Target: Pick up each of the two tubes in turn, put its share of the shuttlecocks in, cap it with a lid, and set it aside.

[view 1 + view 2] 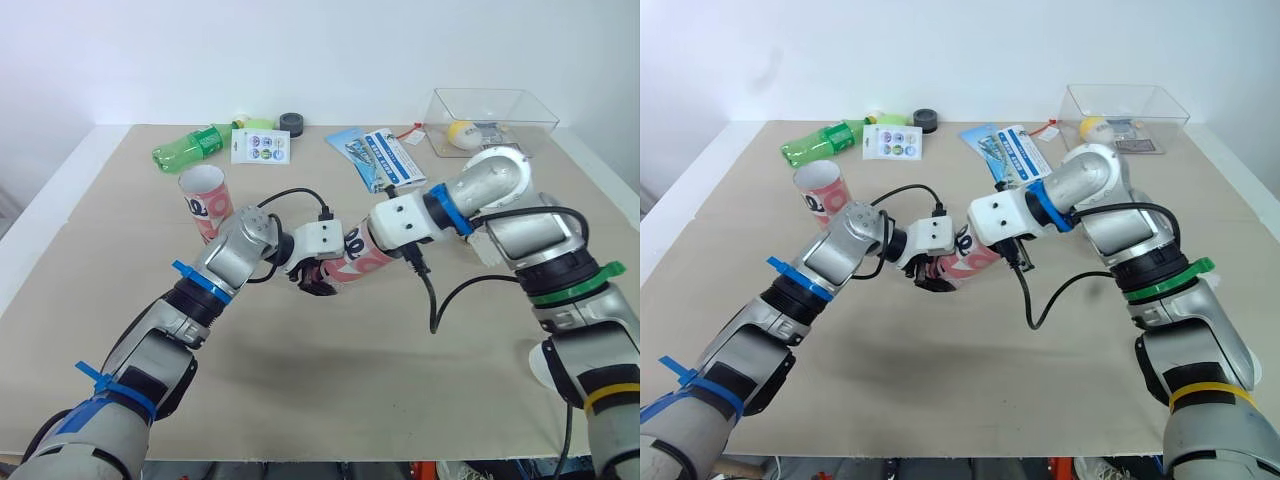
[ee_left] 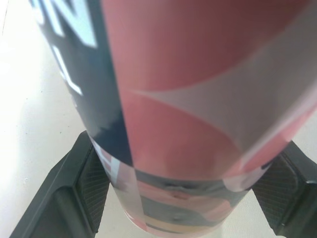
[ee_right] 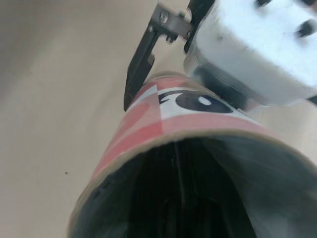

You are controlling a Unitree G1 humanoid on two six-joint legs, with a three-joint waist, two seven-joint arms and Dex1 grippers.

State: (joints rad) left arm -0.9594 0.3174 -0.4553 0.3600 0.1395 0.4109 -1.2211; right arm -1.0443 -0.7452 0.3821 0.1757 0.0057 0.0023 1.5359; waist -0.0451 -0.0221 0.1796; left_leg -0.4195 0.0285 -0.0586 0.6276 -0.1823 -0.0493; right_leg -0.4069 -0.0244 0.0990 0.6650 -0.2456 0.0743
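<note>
A red, white and dark printed tube (image 1: 352, 258) is held tilted just above the table's middle. My left gripper (image 1: 314, 277) is shut on it, with the black fingers (image 2: 83, 194) pressed to either side of its wall. My right gripper (image 1: 385, 240) is at the tube's open end, and the right wrist view looks straight into the dark mouth (image 3: 198, 193). The inside is too dark to make out. A second matching tube (image 1: 205, 200) stands upright and open to the left, behind my left arm.
Along the far edge lie a green bottle (image 1: 190, 148), a sticker card (image 1: 260, 146), a black tape roll (image 1: 291, 122) and blue-white packets (image 1: 375, 155). A clear plastic box (image 1: 505, 105) holding a yellow object stands at the far right.
</note>
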